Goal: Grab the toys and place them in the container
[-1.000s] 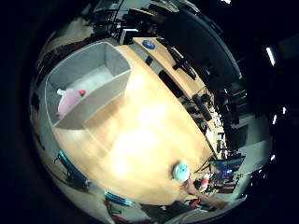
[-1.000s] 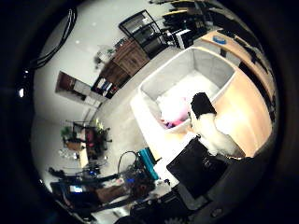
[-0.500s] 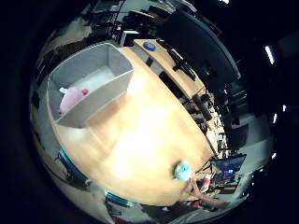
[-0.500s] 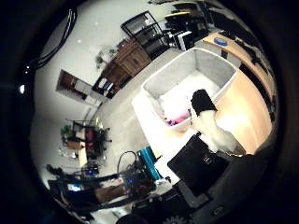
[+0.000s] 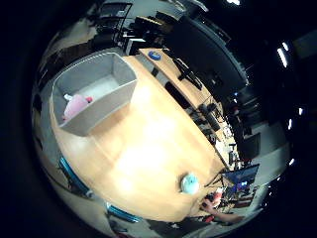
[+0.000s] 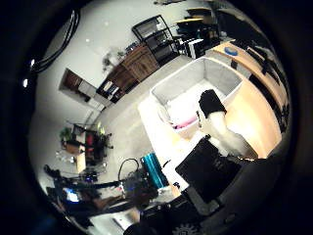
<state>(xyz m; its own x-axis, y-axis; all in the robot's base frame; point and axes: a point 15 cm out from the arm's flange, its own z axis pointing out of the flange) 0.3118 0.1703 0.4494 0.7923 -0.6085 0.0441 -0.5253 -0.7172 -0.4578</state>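
Note:
A grey rectangular container (image 5: 94,87) stands at one end of a light wooden table (image 5: 149,139). A pink soft toy (image 5: 74,102) lies inside it, and it also shows in the thumb side view (image 6: 183,122). A small teal toy (image 5: 189,183) sits on the table near the opposite end, far from the container. My hand (image 6: 215,147) is high above the table, beside the container (image 6: 201,80). One white finger with a black tip (image 6: 211,103) reaches out relaxed over the container's near wall. Nothing shows in its grasp.
A blue object (image 5: 156,57) lies on a neighbouring desk beyond the container. A reddish object (image 5: 213,201) shows past the table's edge near the teal toy. Dark desks, chairs and shelving (image 6: 137,64) surround the table.
The whole picture has shrunk a little in both views: the hand has risen away from the table. The pink toy stays in the container and the teal toy stays put.

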